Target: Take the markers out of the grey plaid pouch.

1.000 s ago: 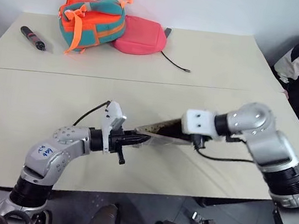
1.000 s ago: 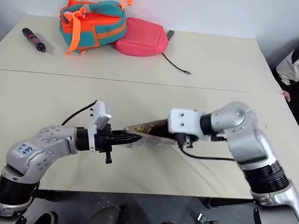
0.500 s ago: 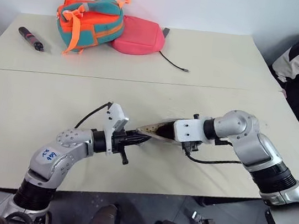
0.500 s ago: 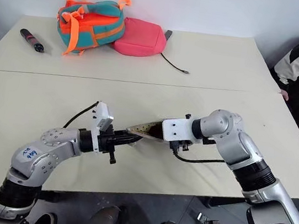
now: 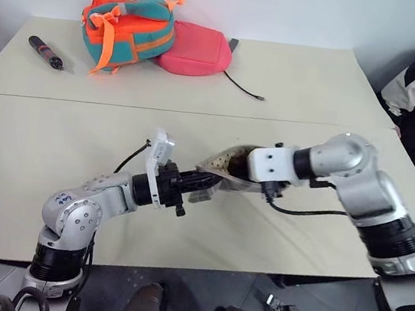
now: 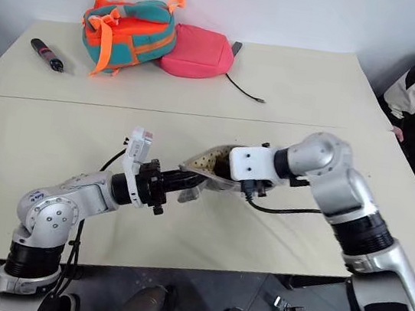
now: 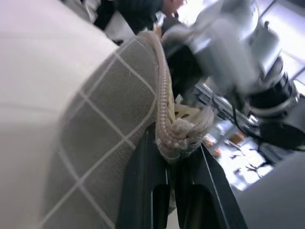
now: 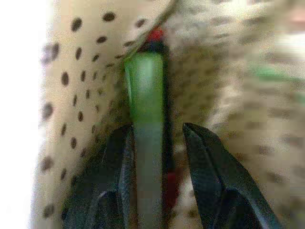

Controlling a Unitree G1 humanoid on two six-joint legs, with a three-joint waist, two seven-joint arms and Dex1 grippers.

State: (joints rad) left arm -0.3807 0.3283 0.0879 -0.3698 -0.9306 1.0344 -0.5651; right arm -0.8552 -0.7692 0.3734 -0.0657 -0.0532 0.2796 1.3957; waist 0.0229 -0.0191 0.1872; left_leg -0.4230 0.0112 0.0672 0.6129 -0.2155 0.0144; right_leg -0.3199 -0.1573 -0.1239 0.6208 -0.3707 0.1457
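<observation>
since pouch (image 5: pixel 216 174) is limp fabric, left gripper (image 7: pixel 174 157) jaws pinch zipper edge shut; right gripper (image 8: pixel 157 143) jaws half open, straddling light, stiff, slick green marker (image 8: pixel 147 95); grip mid-barrel.

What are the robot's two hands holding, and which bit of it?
The left gripper pinches the grey plaid pouch by its zipper edge. The right gripper, inside the pouch, has its fingers either side of the light green marker; a firm grip cannot be told.
</observation>
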